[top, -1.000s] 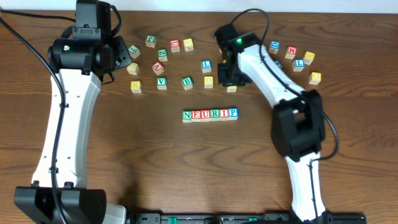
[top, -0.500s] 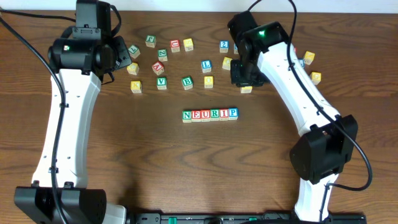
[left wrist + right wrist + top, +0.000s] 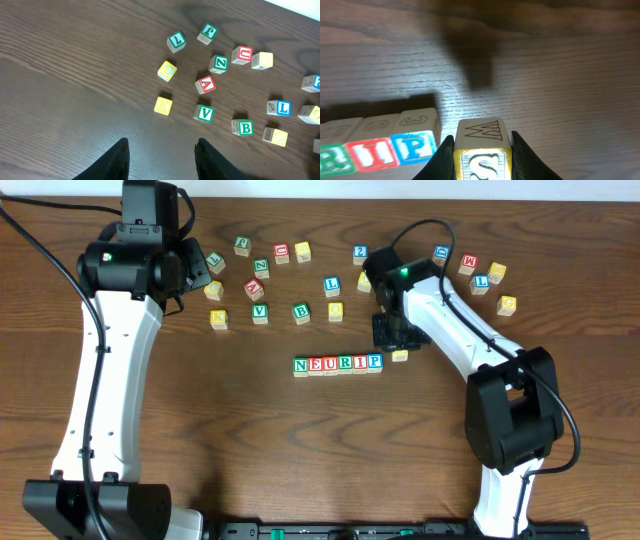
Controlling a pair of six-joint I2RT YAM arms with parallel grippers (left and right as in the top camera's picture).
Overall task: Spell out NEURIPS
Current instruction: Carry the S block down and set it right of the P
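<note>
Bare table (image 3: 560, 100) right of P block (image 3: 415, 146), loose blocks (image 3: 300, 311) beyond

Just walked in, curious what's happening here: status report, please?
Left gripper open, empty, above loose blocks. Right gripper shut on S block, by the P end of the NEURIP row. Spot beside P bare.

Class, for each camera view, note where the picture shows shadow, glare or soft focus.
Right wrist: a dark, soft-edged shadow falls on the table beyond the S block; the row looks bright and slightly soft. Left wrist: loose blocks sharp and evenly lit. Overhead: even light, no glare.
</note>
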